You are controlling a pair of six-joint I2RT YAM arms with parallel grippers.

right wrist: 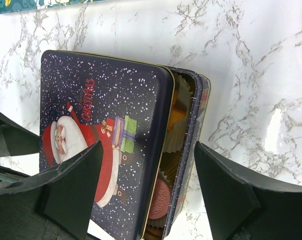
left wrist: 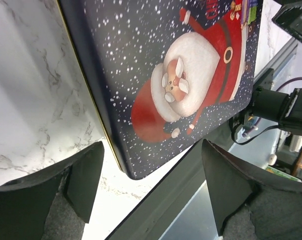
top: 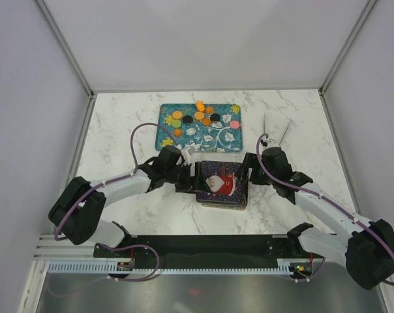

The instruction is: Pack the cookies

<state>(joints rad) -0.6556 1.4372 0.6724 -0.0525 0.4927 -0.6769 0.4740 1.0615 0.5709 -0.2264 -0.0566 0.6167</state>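
A dark blue tin (top: 221, 184) with a Santa lid (right wrist: 101, 125) sits on the marble table between my two grippers. The lid lies shifted left on the tin's base (right wrist: 195, 125), leaving a gap on the right. In that gap a pink cookie (right wrist: 158, 197) and an orange one (right wrist: 176, 118) sit in white paper cups. Several more cookies (top: 198, 117), orange, green, black and pink, lie on the teal tray (top: 220, 138) behind. My left gripper (top: 191, 171) is open at the tin's left side, over its near corner (left wrist: 151, 175). My right gripper (top: 246, 172) is open, straddling the tin's right edge (right wrist: 148, 172).
A white item (top: 276, 128) lies on the table right of the tray. The black mounting rail (top: 210, 246) runs along the near edge, in front of the tin. Marble table (top: 119, 130) lies to the left and to the far right.
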